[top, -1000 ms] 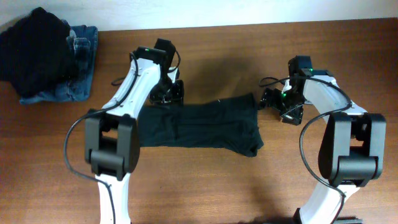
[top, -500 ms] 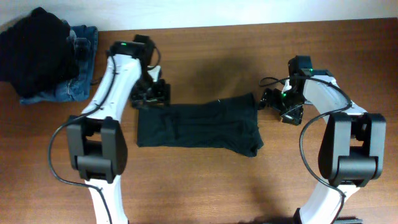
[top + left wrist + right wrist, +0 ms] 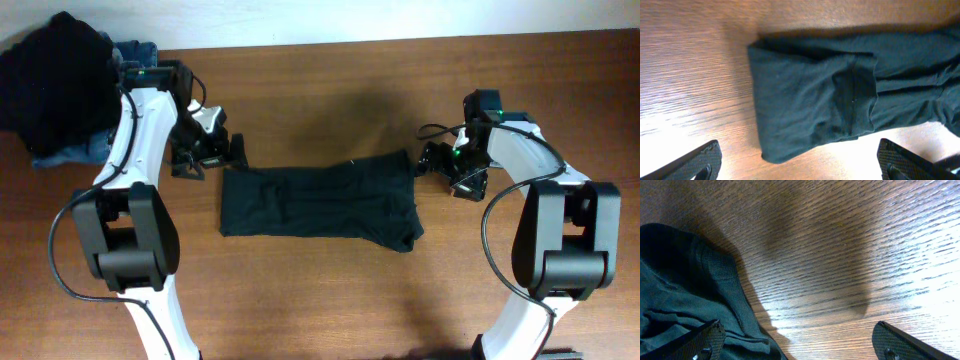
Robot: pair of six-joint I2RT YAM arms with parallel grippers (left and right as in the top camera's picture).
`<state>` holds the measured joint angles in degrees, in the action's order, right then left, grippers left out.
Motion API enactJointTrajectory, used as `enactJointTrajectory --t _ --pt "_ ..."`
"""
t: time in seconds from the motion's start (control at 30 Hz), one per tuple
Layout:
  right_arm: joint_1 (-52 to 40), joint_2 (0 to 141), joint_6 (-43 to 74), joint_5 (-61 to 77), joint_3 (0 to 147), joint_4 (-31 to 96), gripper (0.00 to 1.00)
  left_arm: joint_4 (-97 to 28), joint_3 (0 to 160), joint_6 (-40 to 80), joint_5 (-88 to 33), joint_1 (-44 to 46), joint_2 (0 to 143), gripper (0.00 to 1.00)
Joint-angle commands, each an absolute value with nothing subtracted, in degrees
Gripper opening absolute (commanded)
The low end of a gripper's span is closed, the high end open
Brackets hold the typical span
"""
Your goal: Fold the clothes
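The shirt [image 3: 318, 200] lies in the middle of the surface [image 3: 320, 300] as a long band running left to right. The likely next step is an end-over-end fold. The left fingers [image 3: 702, 157] stand wide and hold nothing, just off the band's left end. The right fingers [image 3: 700, 341] are also wide and empty, just beside its far right corner.

To do the fold well, pinch every layer at the left edge rather than only the top one, since this thin cloth would probably slide apart. Lift just clear of the surface, carry the end across and set edge on edge. It may help to square the right end first, as its near corner flares past the band.

The cloth is plain, thin and a very dark blackish green. Soft creases run along its length, and a hemmed sleeve is tucked flat on top near the left end.
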<state>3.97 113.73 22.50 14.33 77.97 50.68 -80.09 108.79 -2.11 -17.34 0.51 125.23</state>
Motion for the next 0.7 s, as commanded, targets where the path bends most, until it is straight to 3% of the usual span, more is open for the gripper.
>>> enactJointTrajectory --t 0.0,0.67 --pt "3.7 114.2 22.7 14.4 77.8 50.5 0.99 -78.9 105.2 -4.8 -20.0 0.6 124.2 0.99" --pt "3.7 114.2 20.2 15.2 77.8 50.5 0.99 -72.6 95.7 -4.8 -20.8 0.6 124.2 0.99"
